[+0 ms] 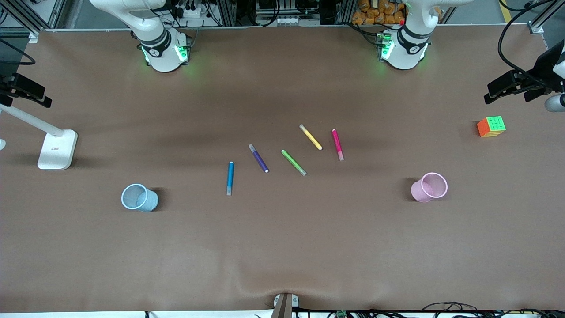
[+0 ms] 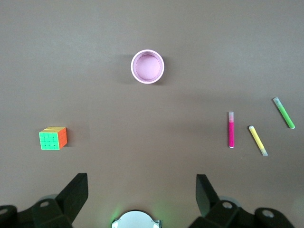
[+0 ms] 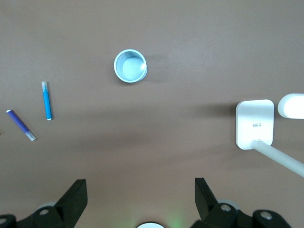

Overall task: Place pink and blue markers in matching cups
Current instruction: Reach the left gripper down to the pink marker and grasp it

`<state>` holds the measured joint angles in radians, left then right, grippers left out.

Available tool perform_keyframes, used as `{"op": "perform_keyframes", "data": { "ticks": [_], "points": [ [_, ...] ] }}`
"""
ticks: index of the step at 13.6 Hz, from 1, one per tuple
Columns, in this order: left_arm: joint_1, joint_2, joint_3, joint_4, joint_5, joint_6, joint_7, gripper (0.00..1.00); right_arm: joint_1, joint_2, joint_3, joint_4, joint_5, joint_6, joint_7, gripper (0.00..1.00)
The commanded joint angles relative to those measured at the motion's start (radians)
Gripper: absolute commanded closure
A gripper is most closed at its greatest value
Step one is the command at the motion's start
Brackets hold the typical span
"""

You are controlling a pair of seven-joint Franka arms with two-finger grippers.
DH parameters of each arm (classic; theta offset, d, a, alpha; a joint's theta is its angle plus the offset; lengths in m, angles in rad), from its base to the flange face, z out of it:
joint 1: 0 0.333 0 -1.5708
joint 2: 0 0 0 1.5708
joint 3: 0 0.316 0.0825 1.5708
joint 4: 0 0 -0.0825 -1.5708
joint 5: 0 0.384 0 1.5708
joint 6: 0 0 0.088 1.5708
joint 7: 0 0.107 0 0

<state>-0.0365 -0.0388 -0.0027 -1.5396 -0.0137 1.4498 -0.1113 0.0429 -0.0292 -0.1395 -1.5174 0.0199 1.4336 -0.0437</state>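
The pink marker (image 1: 337,144) lies on the table mid-way between the arms, and shows in the left wrist view (image 2: 231,129). The blue marker (image 1: 230,178) lies nearer the front camera, toward the right arm's end, and shows in the right wrist view (image 3: 46,100). The light pink cup (image 1: 419,191) stands upright toward the left arm's end (image 2: 147,66). The light blue cup (image 1: 150,201) stands toward the right arm's end (image 3: 130,66). My left gripper (image 2: 141,190) and right gripper (image 3: 141,194) are open and empty, high over the table by their bases, at the side edges of the front view.
A purple pen (image 1: 258,157), a green pen (image 1: 293,162) and a yellow pen (image 1: 310,137) lie between the two markers. A coloured cube (image 1: 491,126) sits near the left arm's end. A white lamp base (image 1: 57,149) stands at the right arm's end.
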Motion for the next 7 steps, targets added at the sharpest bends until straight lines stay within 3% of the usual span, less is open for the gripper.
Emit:
{"op": "perform_keyframes", "data": {
  "ticks": [1,7],
  "points": [
    [-0.003,0.004,-0.002,0.006,0.000,-0.022,0.002,0.00,0.009,-0.021,0.000,-0.023,-0.018,0.018,0.004,0.00],
    [-0.031,0.071,-0.017,-0.001,-0.005,-0.022,-0.019,0.00,0.026,-0.017,0.003,-0.011,-0.017,0.016,0.004,0.00]
  ]
}}
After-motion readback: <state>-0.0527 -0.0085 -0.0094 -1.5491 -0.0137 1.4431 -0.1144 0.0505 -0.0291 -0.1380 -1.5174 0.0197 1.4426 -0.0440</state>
